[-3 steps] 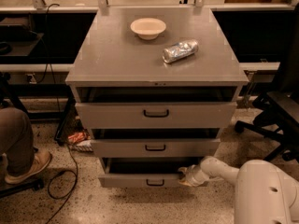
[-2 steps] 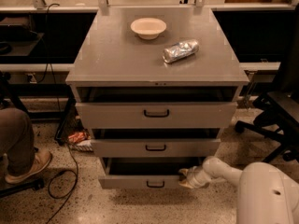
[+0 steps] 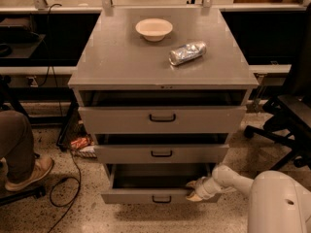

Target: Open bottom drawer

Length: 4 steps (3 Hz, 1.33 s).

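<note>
Three drawers (image 3: pixel 162 119), the bottom drawer (image 3: pixel 141 196) included; one bowl (image 3: pixel 154 29), one silvery can (image 3: pixel 187 53) on the counter (image 3: pixel 121 62); one gripper (image 3: pixel 193 191) at the lowest front.

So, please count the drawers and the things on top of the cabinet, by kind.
Drawers: 3 (top drawer, middle drawer, bottom drawer)
Bowl: 1
Silver can: 1
Total: 5
The gripper is at the bottom drawer's front, right of its handle.

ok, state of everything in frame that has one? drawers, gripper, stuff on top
bottom drawer: pulled partly out, inside showing.
middle drawer: out slightly, dark gap above front.
top drawer: out slightly, gap above front.
gripper: at the bottom drawer's front edge, right of its handle.
bowl: upright on cabinet top.
silver can: lying on its side.
</note>
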Available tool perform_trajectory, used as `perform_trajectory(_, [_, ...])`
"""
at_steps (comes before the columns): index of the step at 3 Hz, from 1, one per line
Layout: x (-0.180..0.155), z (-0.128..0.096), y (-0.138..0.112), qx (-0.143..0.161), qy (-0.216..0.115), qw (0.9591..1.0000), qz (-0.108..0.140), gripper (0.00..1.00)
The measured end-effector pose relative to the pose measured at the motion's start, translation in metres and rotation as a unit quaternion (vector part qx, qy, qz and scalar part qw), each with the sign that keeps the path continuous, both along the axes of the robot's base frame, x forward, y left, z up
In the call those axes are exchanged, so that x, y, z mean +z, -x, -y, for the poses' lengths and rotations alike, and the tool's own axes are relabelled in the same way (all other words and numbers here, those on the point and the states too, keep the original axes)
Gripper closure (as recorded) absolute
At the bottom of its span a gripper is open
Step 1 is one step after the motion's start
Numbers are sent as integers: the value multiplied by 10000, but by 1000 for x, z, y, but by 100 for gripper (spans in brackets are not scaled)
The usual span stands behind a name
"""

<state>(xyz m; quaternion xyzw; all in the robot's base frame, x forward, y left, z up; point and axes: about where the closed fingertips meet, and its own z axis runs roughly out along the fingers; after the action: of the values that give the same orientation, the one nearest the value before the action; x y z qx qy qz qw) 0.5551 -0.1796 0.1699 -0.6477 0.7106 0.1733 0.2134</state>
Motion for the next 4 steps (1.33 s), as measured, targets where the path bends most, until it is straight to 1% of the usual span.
perform_trajectory(1, [-7,-1,20,-19,3,10000,-21,100])
perform_trajectory(3, [-5,-1,30,-61,-43,10000,-5,100])
perform_trajectory(4, [-3,-1,30,-62,-44,10000,-5,100])
